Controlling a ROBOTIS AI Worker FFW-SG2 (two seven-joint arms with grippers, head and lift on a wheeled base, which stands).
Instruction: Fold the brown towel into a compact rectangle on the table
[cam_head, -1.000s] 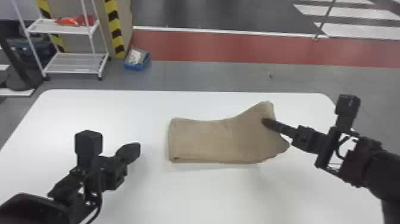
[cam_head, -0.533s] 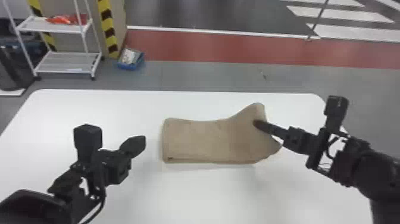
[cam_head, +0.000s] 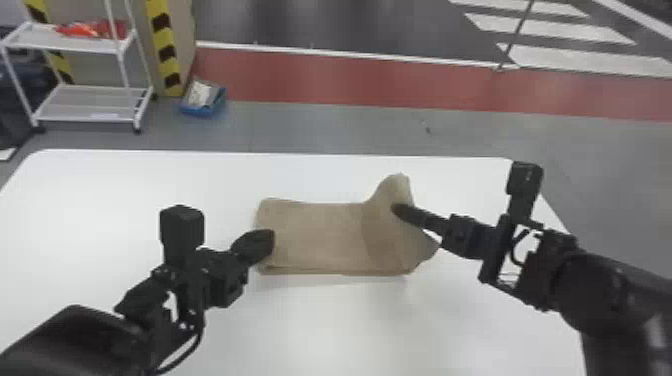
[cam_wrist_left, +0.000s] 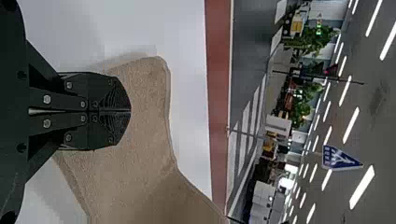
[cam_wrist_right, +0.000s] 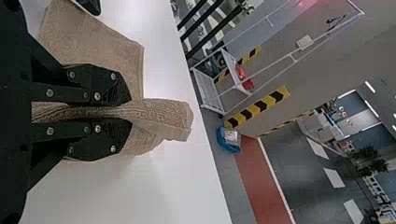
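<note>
Brown towel (cam_head: 320, 237) on our white table (cam_head: 120, 195), its right end pinched in our right gripper (cam_wrist_right: 130, 114), apparently for a crosswise fold. Our left gripper (cam_wrist_left: 130, 111) is clenched by the other end; next, we should bring the raised end inward.

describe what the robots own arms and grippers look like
Both the left arm and the right arm are black, with rounded housings, angular wrist parts and an upright boxy block at each wrist. A dark cable loops beside the left wrist. The left gripper and right gripper have flat black fingers, silvery round screws and fine ridges near the tips.
</note>
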